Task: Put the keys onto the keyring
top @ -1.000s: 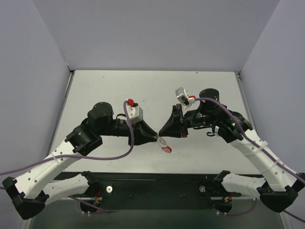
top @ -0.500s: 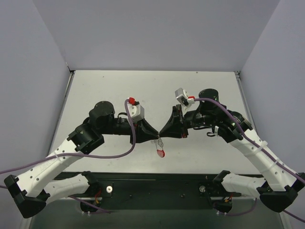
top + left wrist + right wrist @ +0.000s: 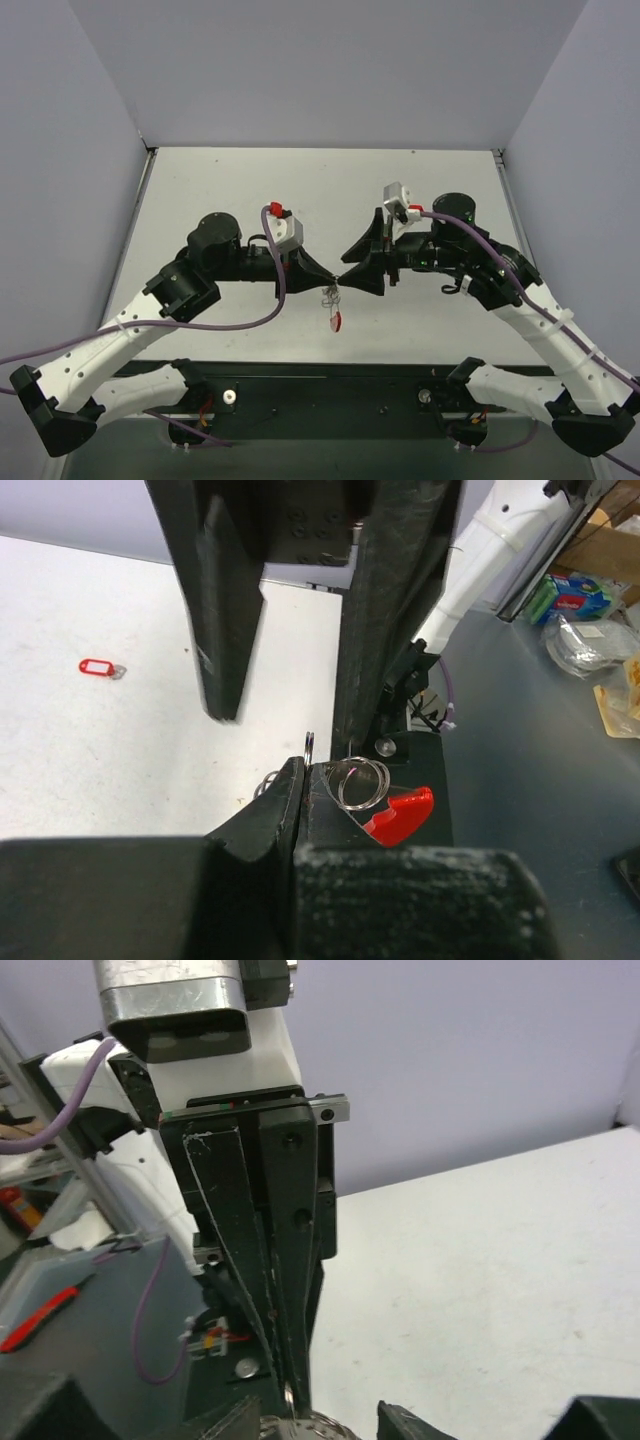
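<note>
As left jaws pinch keyring (image 3: 402,814), right jaws parted

The flat white table top (image 3: 300,190) is lit brightly and evenly, with faint shadows. Close up, the black plastic fingers (image 3: 420,900) are blurred.

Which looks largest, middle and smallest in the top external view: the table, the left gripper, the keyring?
Largest: table.
Middle: left gripper.
Smallest: keyring, pinched in that gripper.

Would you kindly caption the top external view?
Left gripper holds the dangling keyring; the open right gripper faces it.
</note>
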`<move>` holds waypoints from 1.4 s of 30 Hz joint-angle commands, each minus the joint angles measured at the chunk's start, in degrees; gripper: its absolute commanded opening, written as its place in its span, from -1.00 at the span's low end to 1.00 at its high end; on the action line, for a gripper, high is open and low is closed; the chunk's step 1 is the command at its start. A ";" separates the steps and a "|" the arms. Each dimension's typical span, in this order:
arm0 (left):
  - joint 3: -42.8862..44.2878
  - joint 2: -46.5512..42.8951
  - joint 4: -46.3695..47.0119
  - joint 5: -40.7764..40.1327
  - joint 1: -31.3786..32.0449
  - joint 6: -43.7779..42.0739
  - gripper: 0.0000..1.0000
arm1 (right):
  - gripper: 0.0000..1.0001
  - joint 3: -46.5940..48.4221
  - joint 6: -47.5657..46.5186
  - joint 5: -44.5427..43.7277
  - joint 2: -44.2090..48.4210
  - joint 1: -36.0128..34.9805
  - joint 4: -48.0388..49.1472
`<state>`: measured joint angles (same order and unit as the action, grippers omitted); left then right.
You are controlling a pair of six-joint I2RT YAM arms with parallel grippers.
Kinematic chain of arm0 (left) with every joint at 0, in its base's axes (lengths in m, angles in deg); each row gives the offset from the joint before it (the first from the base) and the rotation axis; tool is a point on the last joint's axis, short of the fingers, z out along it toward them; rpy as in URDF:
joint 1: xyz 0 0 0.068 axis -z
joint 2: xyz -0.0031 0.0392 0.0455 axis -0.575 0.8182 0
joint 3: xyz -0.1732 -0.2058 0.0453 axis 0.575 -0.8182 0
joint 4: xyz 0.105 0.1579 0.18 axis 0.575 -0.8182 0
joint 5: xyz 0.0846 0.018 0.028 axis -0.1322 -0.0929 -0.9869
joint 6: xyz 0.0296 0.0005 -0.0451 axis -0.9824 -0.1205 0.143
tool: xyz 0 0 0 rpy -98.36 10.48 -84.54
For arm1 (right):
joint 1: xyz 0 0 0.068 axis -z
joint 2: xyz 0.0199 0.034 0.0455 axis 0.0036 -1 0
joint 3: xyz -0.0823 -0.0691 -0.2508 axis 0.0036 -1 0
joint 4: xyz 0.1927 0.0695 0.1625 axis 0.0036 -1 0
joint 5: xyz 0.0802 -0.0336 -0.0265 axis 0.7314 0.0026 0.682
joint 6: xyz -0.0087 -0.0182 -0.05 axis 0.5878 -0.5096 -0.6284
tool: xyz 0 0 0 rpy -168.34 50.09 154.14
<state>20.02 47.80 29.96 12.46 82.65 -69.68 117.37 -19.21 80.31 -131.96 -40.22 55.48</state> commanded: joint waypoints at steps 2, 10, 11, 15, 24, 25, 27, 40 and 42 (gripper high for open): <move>-3.65 -5.36 9.26 -4.12 0.26 1.66 -1.00 | 0.46 -5.05 4.44 -9.71 8.41 2.18 12.76; -11.13 -10.56 22.17 -5.36 0.18 3.68 -1.00 | 1.00 -10.33 9.19 -12.63 12.29 6.23 17.43; -11.74 -11.26 23.32 -5.01 0.17 3.77 -1.00 | 1.00 -10.33 9.46 -12.54 12.02 6.41 17.34; -12.89 -12.05 25.61 -2.99 0.26 3.95 -1.00 | 1.00 -11.12 9.99 -12.97 11.49 7.55 17.34; -12.10 -11.70 21.32 -5.00 0.26 2.46 -1.00 | 1.00 -11.04 14.29 -19.83 6.76 14.84 12.35; -12.01 -11.62 20.87 -5.88 0.26 2.37 -1.00 | 1.00 -10.77 14.81 -19.92 5.88 17.46 11.46; -12.27 -11.44 19.65 -7.19 0.26 2.02 -1.00 | 0.99 -9.90 16.83 -20.18 2.90 20.02 9.01; -12.54 -12.66 12.62 -10.89 0.17 -1.06 -1.00 | 0.90 -7.52 23.52 -33.62 -16.80 34.53 -1.81; -12.36 -13.11 11.20 -11.68 0.17 -2.11 -1.00 | 0.89 -6.99 23.35 -35.73 -20.39 35.24 -3.22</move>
<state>6.79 36.71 42.55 3.26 82.67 -69.39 107.54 2.93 50.50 -147.96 -6.41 56.85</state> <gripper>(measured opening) 0.022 0.952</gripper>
